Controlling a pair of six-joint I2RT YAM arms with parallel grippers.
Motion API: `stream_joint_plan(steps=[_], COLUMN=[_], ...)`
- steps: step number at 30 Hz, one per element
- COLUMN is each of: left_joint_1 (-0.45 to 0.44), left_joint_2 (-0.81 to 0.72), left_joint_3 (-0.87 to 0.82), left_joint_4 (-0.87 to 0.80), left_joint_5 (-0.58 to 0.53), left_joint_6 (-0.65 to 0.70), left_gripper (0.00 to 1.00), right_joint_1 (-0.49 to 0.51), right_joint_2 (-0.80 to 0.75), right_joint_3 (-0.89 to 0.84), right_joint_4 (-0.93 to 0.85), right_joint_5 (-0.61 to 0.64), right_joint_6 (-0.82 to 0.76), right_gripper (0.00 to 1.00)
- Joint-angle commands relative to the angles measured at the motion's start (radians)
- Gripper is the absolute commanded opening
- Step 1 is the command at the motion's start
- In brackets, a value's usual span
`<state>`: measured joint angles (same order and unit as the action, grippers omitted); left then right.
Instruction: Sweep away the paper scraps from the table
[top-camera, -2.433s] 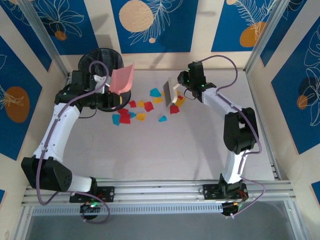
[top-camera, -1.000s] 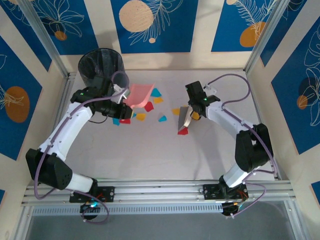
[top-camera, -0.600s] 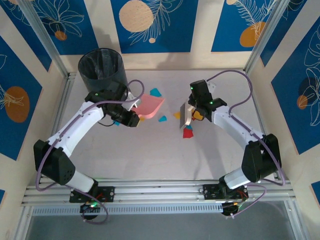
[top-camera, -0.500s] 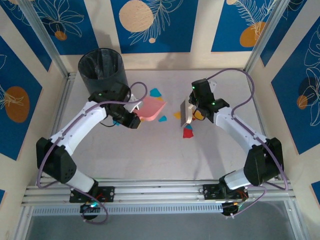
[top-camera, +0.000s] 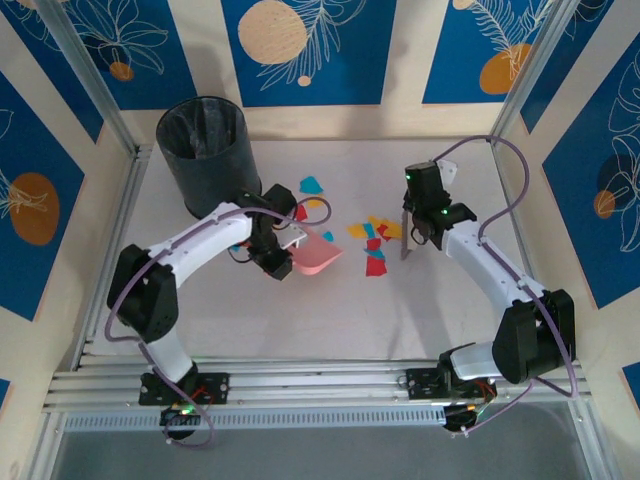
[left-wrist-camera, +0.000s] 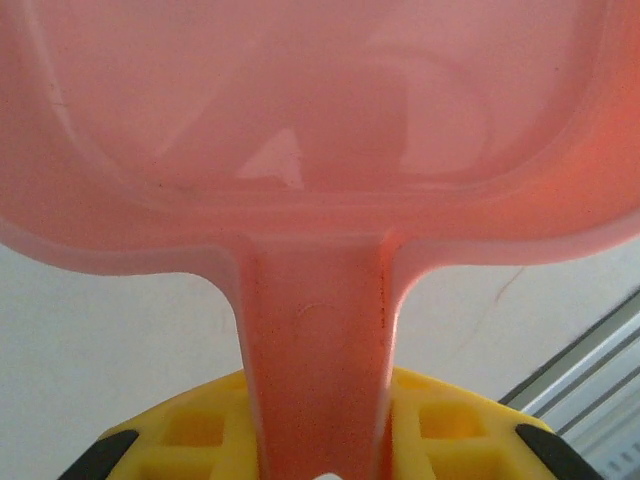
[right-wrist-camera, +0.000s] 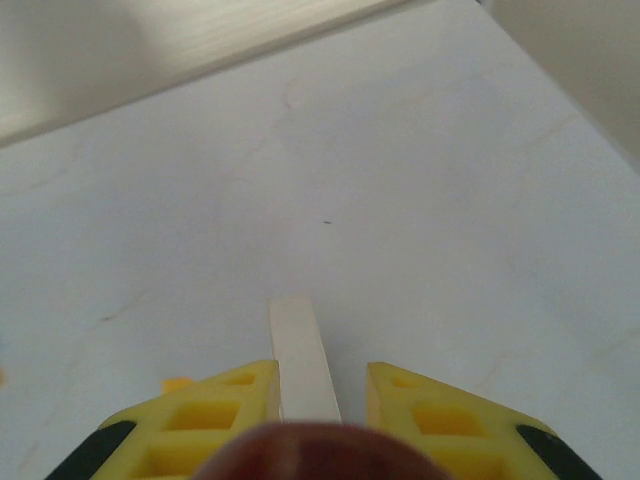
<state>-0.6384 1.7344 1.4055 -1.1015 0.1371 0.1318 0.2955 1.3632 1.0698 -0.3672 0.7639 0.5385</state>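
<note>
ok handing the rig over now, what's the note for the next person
Left gripper: shut on the dustpan handle, pan low, mouth toward the paper scraps.
Right gripper: shut on a brush, right of the scraps.
Scraps: most clustered between the two tools, a few beyond the dustpan, all on the table.
Done: tools in hand.
Left: push scraps into the pan.
</note>
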Motion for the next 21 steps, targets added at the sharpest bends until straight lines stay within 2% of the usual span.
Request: stream_joint_plan(steps=[1,12,21], left_joint_1=[-0.015,-0.043,-0.069], left_joint_2=[0.041,0.188,0.344], left_joint_3=[0.04,0.211,0.439], left_joint_4=[-0.031,-0.074,-0.156], left_joint_5=[-0.048,-0.223,-0.255], left_joint_6=[0.047,0.159,0.281], left_gripper=[0.0,0.0,0.0], right_joint_1=[-0.027,-0.089,-0.108], right_joint_2=[-0.034,0.015,0.056], right_joint_3=[-0.014,-0.019,-0.015], right_joint_4=[0.025,0.045,0.065], right_joint_5=[0.037,-0.017,-0.088], right_joint_6=[-0.05,-0.091,-0.101], right_gripper=[0.0,0.0,0.0])
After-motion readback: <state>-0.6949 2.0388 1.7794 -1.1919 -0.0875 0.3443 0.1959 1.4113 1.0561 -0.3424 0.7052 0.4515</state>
